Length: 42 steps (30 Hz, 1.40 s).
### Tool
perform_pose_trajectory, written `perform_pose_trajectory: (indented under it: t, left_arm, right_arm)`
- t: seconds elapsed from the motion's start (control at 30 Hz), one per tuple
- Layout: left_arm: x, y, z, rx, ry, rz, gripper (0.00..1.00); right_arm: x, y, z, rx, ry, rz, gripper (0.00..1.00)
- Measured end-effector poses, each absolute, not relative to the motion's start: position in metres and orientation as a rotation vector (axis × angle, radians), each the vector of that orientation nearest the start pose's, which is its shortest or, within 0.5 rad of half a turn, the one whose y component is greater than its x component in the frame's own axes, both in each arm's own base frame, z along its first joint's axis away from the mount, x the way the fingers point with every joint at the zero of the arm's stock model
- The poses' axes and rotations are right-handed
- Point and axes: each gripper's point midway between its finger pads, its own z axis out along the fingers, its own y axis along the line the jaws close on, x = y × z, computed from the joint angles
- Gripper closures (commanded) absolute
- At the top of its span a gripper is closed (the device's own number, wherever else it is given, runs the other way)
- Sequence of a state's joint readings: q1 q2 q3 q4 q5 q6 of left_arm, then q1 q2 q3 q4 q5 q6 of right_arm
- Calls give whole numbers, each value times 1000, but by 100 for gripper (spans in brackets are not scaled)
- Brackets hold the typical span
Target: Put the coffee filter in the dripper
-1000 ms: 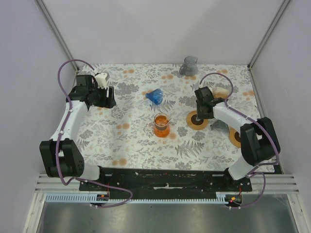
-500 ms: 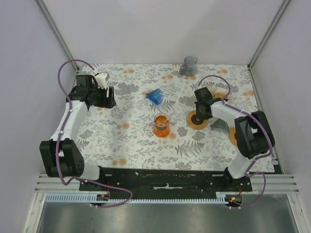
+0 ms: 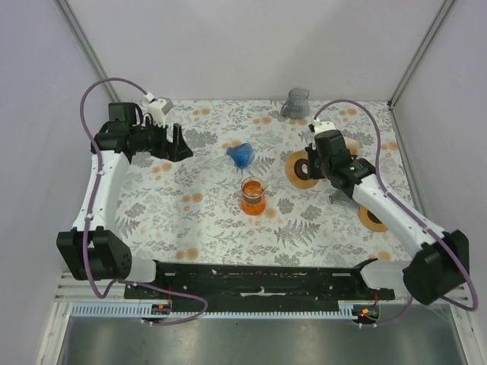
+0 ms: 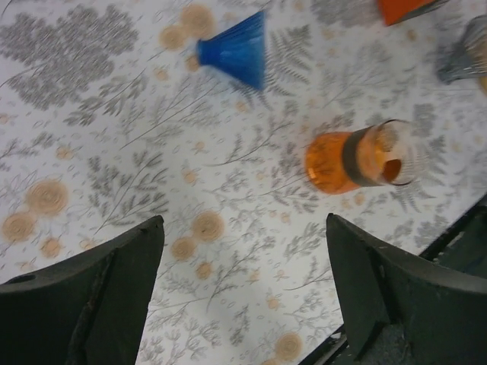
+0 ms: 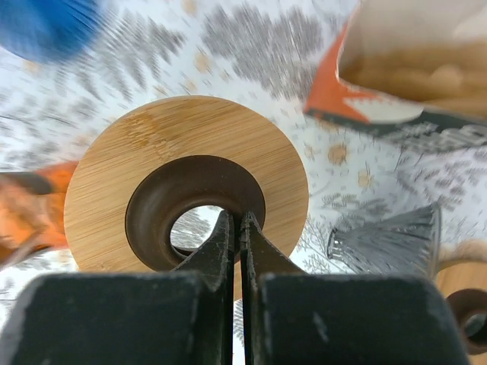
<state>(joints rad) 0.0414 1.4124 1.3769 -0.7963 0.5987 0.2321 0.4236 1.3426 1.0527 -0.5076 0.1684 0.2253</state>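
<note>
- Between the fingertips of the right gripper (image 5: 234, 222), only the thin dark inner lip of a wooden ring (image 5: 190, 144) was pinched. The jaws were clenched almost flat together on it.
- The ring was judged to be the dripper's collar. It was clear of the cloth (image 3: 213, 220).
- At the left gripper (image 4: 243, 224) the jaws were spread wide, with nothing between them but the cloth below.
- The blue cone (image 3: 242, 153), taken to be the coffee filter, was seen on its side on the cloth, between the two grippers and apart from both.
- Its long axis was laid across the table, with the point toward the left arm and the wide mouth toward the right arm and the held ring.
- Neither gripper was clearly nearer to the cone. The left one, however, was empty and faced it, but that arm was judged to take the held ring next.
- An orange glass carafe (image 3: 253, 196) was seen upright near the cone on its near side, not touching it.
- Beyond the right gripper, a grey cone (image 3: 342, 198) and a second ring (image 3: 373, 218) were left on the cloth.
</note>
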Motion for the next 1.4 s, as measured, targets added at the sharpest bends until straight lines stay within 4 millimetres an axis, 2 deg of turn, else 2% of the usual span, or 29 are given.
perform_pose_trajectory:
  t: [0.13,0.23,0.3,0.4,0.53,0.6,0.73,0.8,0.87,0.93,1.07,1.1,1.17,1.23,1.3,1.4]
  left_arm:
    - [336,-113,279,547,2120,-766,7]
    - [319,-162,311,646,2037,-890,6]
    - [300,-197,321,720,2006,-980,6]
    - [273,-239,325,790,2007,-1108,5]
    - [268,-260,319,789,2036,-1131,6]
    - [270,-266,311,778,2061,-1125,18]
    - [275,-274,294,757,2116,-1113,56]
    - [277,-275,286,746,2144,-1105,66]
    - [277,-276,283,744,2155,-1107,78]
    - [277,-277,283,739,2155,-1113,98]
    - [275,-279,287,747,2135,-1155,98]
    - [275,-280,286,752,2130,-1170,98]
    - [274,-280,283,757,2130,-1188,98]
    - [272,-280,280,764,2136,-1185,98]
    - [271,-277,275,789,2150,-1141,98]
    - [279,-266,275,851,2144,-971,98]
  right_arm:
    - [322,159,224,-237,2151,190,100]
    - [307,195,260,-316,2048,275,100]
    - [300,214,269,-360,2018,323,100]
    - [293,234,271,-401,2016,358,100]
    - [288,255,267,-448,2027,379,100]
    - [284,264,264,-472,2032,389,100]
    - [279,272,263,-501,2032,406,100]
    - [279,273,264,-500,2029,409,100]
    - [280,273,265,-499,2025,413,100]
    - [279,274,265,-507,2025,418,100]
    - [278,274,265,-524,2022,416,100]
    - [278,273,265,-529,2020,413,93]
    - [276,272,263,-539,2023,415,60]
    - [274,273,262,-558,2031,443,32]
    - [275,272,265,-585,2019,478,17]
    - [277,264,276,-585,1996,524,11]
